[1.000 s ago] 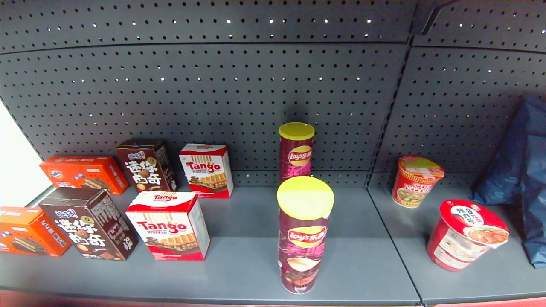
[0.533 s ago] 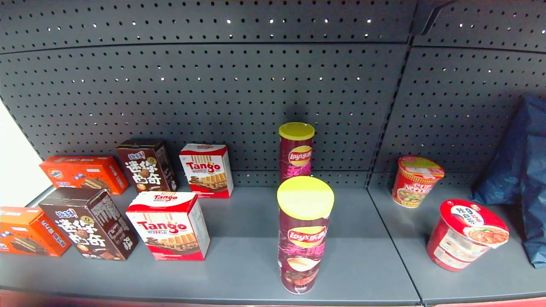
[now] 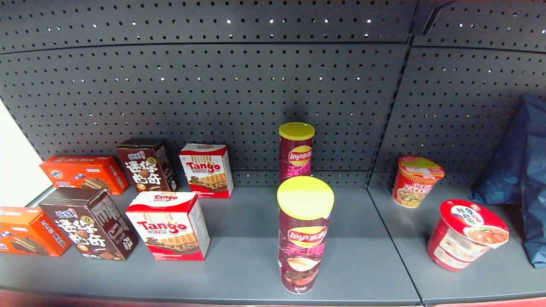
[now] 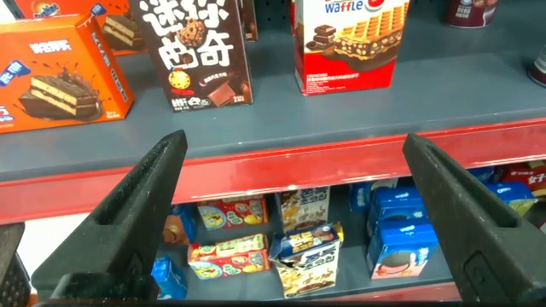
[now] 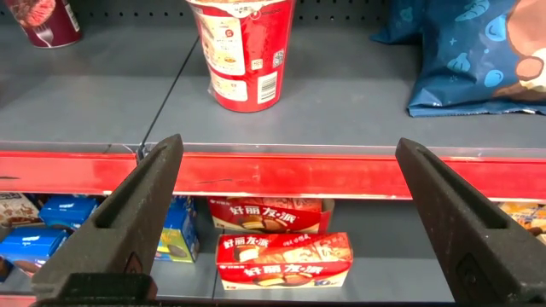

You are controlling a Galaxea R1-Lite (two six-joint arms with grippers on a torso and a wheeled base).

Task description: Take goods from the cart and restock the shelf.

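The grey shelf point(image 3: 358, 260) holds two orange boxes point(image 3: 25, 232), two brown cookie boxes point(image 3: 91, 224), two red-and-white wafer boxes point(image 3: 170, 226), two maroon chip cans with yellow lids point(image 3: 303, 236) and two red noodle cups point(image 3: 467, 234). My left gripper point(image 4: 294, 230) is open and empty in front of the shelf's red front edge point(image 4: 341, 166), below the brown cookie box point(image 4: 198, 53) and wafer box point(image 4: 350, 43). My right gripper point(image 5: 286, 226) is open and empty before the red edge point(image 5: 281, 170), below a noodle cup point(image 5: 243, 51).
A perforated grey back panel point(image 3: 239, 85) closes the shelf behind. A dark blue bag point(image 3: 522, 170) lies at the far right. A lower shelf holds blue packs point(image 4: 397, 247), small boxes point(image 4: 222, 251) and red boxes point(image 5: 281, 260). Bare shelf lies between the wafer boxes and chip cans.
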